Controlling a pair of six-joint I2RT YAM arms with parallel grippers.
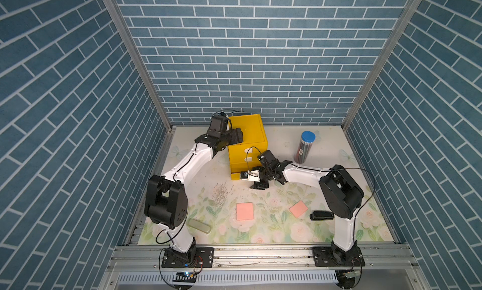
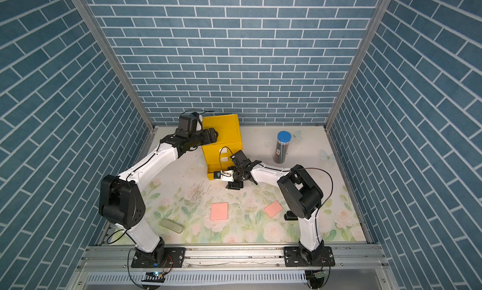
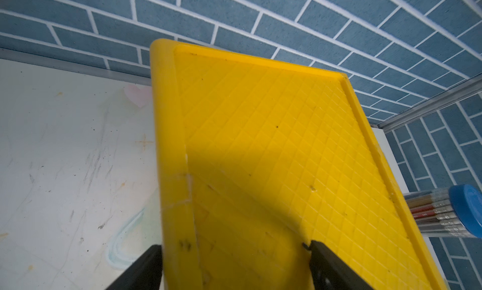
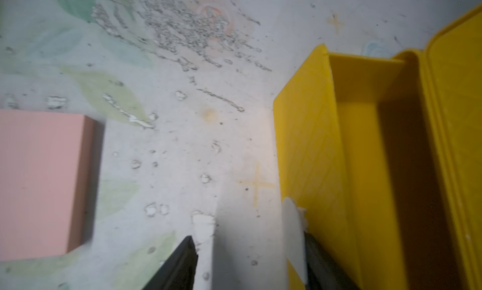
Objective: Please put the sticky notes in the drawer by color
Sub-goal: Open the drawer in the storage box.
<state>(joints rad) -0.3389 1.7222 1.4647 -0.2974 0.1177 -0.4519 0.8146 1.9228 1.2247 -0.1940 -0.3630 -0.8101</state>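
The bottom drawer [image 4: 365,98] of the yellow cabinet [image 1: 247,135] stands pulled out toward the front of the table [image 1: 287,145], mouth up. What shows of its inside is bare. The right gripper [image 4: 247,239] sits at the drawer's front panel with its jaws apart. The white tab [image 4: 293,223] lies against 1 finger and the other finger stands clear of it over the mat, so I would not call that a grip. The left gripper [image 3: 233,245] is up at the cabinet's left top edge with its jaws wide. 1 finger is outside the side wall and 1 is over the ribbed top, straddling the rim. I cannot tell whether it presses on the plastic.

Only 2 sticky notes show, both salmon, both flat on the table. The first salmon pad [image 1: 245,211] lies straight out in front of the open drawer, squared to the table edge and well apart from the right fingers. The second salmon pad [image 1: 298,208] lies to its right, turned corner-on, near a black stapler-like thing [image 1: 321,215]. Both pads are square, so neither has a long axis to line up with.

The right arm is nearer to both pads, and the left arm is across the cabinet. As I judge it, the coming move is the right arm's. It would leave the tab, reach toward the front for the first pad, and carry it along the line the drawer slides on.
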